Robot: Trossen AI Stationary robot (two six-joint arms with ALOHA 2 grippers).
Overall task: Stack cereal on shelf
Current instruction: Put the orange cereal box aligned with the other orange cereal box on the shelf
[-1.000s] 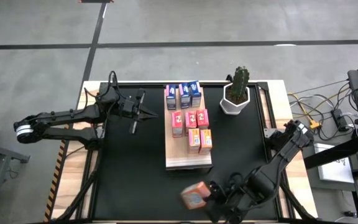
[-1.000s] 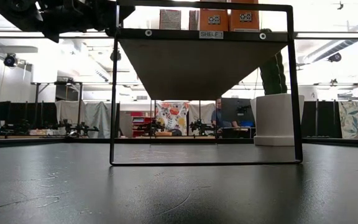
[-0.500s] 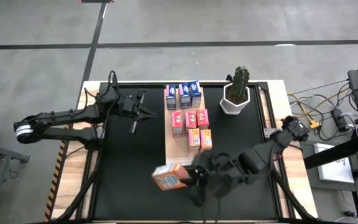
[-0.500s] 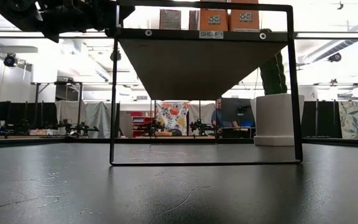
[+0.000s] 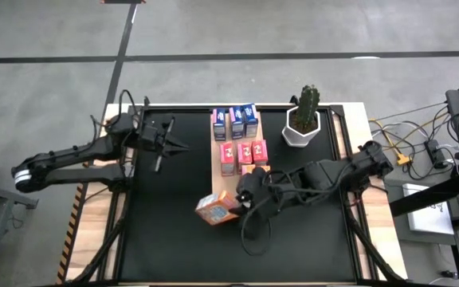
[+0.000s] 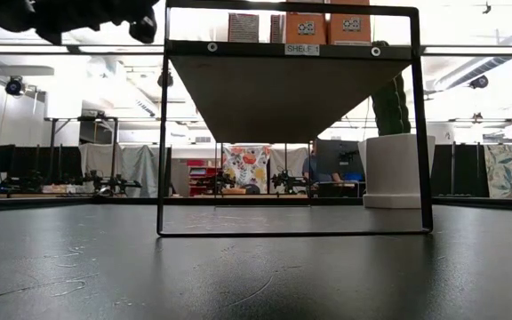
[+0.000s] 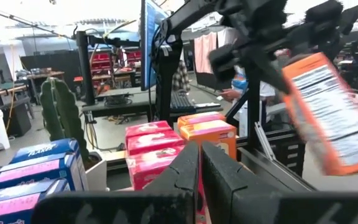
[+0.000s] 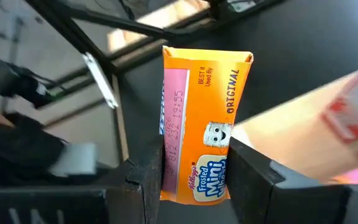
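Observation:
The wood shelf (image 5: 223, 183) stands raised on a black frame (image 6: 162, 133) and carries blue (image 5: 234, 123), pink-red (image 5: 244, 151) and orange (image 5: 260, 170) cereal boxes. They also show in the left wrist view, blue (image 7: 36, 177), pink-red (image 7: 154, 146) and orange (image 7: 207, 127). My right gripper (image 5: 239, 203) is shut on one orange cereal box (image 5: 217, 209) at the shelf's near end. My left gripper (image 5: 180, 146) is shut and empty, left of the shelf at its height. My right gripper pinches the orange box between its two fingers (image 8: 146, 182), on two opposite faces near one end (image 8: 191, 186). The fingers come roughly level from the table's right. The box sticks out beyond the fingertips, lifted clear, over the shelf's near end.
A cactus in a white pot (image 5: 301, 119) stands on the black mat (image 5: 166, 231) right of the shelf's far end; it also shows in the low view (image 6: 396, 169). Open mat lies on both sides of the shelf. A person sits in the room beyond (image 6: 311, 164).
My right gripper has carried the orange box from near the table's near edge toward the far edge and left, up to the shelf's near end. My left gripper has drawn back a little toward the table's left edge.

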